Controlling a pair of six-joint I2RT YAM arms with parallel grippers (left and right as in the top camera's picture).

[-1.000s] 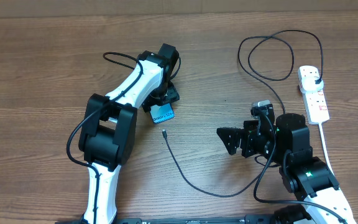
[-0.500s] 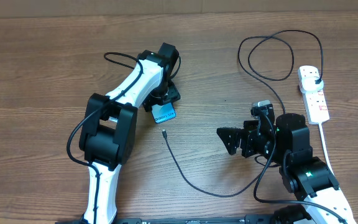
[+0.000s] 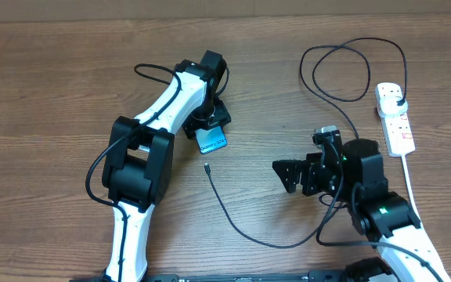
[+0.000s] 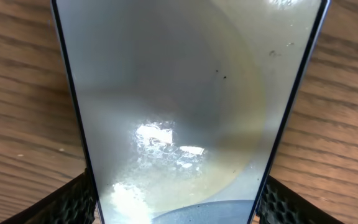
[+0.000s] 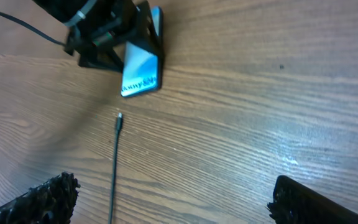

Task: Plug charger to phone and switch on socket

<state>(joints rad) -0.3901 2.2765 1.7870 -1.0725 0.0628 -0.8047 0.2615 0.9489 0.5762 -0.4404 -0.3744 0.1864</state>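
Held across side edges by left gripper (image 3: pixel 212 127), left of table (image 3: pixel 53 94) centre: phone (image 3: pixel 211 141) — slim, rigid, glassy, likely slippery. Right gripper (image 3: pixel 286 174) spread wide, empty. Charger tip (image 3: pixel 207 167) just below phone — thin, limp; best pinched right behind connector.

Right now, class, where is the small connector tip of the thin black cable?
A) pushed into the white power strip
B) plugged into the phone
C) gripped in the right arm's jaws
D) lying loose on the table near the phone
D: the connector tip lies on the bare table, a gap short of the phone, with no jaws on it.
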